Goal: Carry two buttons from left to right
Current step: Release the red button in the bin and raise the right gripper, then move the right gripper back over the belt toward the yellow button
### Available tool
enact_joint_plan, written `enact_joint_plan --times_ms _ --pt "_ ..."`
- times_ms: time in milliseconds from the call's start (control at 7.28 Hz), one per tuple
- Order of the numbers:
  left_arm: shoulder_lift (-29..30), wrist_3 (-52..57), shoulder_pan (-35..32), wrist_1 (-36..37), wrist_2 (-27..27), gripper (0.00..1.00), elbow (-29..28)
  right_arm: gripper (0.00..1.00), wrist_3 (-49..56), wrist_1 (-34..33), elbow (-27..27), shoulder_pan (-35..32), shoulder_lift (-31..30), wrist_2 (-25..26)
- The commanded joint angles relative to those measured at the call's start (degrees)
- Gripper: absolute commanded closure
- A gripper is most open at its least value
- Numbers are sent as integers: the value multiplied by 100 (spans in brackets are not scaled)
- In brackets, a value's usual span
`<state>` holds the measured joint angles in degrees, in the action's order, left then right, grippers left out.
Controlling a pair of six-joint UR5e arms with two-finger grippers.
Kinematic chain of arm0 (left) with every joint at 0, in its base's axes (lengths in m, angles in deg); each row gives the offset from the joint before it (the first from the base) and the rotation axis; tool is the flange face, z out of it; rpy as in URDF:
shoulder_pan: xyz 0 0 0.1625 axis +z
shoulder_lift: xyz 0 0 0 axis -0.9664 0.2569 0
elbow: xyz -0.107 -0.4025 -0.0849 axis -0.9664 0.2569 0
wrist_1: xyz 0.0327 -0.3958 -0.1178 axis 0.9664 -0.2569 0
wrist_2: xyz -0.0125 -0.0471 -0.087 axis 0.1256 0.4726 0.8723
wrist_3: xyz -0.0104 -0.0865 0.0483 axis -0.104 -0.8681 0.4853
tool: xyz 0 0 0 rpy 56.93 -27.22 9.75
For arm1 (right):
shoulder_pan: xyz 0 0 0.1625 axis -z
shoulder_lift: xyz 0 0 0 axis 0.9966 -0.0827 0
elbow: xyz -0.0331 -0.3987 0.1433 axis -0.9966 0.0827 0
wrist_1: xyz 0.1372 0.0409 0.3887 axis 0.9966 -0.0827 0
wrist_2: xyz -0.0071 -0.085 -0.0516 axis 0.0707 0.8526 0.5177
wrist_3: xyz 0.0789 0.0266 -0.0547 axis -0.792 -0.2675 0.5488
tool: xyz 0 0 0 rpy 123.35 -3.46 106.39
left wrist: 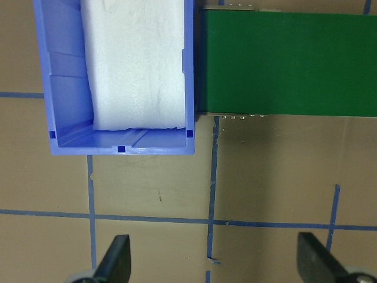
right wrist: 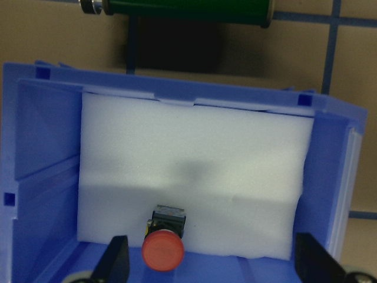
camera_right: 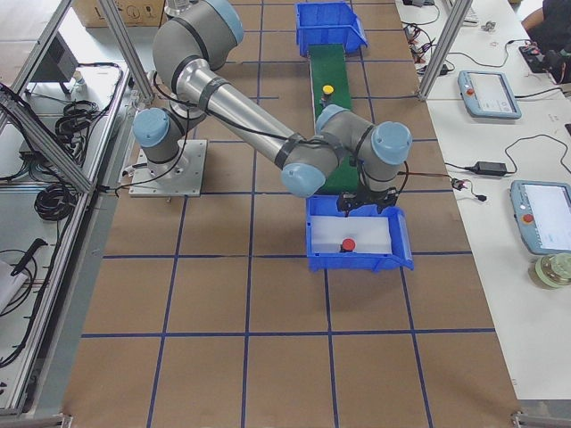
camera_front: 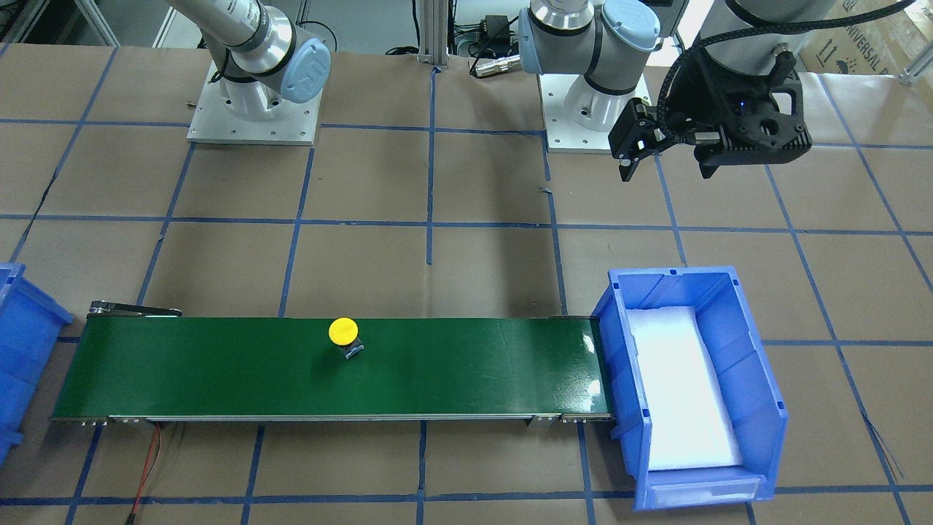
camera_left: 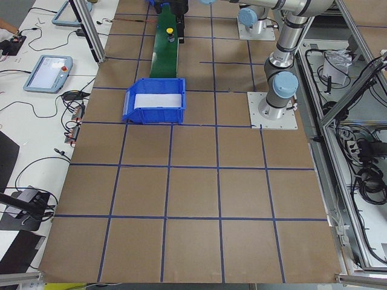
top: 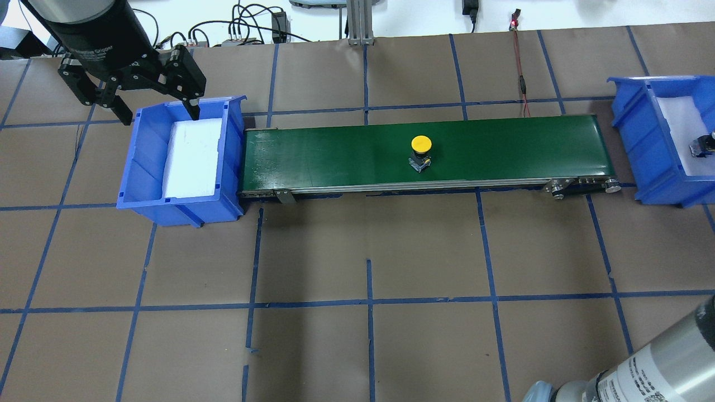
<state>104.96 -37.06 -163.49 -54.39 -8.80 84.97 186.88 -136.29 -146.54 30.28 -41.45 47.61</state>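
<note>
Buttons: two. Yellow [top: 421, 144] on belt [top: 335, 159], red [right wrist: 163, 252] upright in right bin [right wrist: 41, 147]; both jaws wide, empty.

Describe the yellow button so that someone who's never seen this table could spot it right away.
Find the long green conveyor belt running between the blue left bin and right bin. About midway along it sits the yellow button, alone on the belt. Its yellow cap sets it apart from the red button, which lies on white foam in the right bin.
</note>
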Motion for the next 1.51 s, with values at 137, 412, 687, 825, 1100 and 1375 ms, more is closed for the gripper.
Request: enact_joint_plan --times_ms 137,412,687,825,1100,1375 --pt "-2 -25 5 -1 1 0 1 0 -1345 423 15 -1440 -432 186" --pt "7 -33 5 51 18 0 1 0 -2330 406 -502 -2119 -677 222" --pt "7 -33 13 51 9 0 1 0 -2815 205 -1221 -2779 -1274 301" --pt "7 -33 13 51 9 0 1 0 -3078 -101 -1782 -3025 -1546 310" --pt "-2 -33 13 51 9 0 1 0 -3264 -1127 -2785 -3273 -1935 380" --pt "7 -33 13 43 9 0 1 0 -3922 -1484 -3105 -3300 -1962 407"
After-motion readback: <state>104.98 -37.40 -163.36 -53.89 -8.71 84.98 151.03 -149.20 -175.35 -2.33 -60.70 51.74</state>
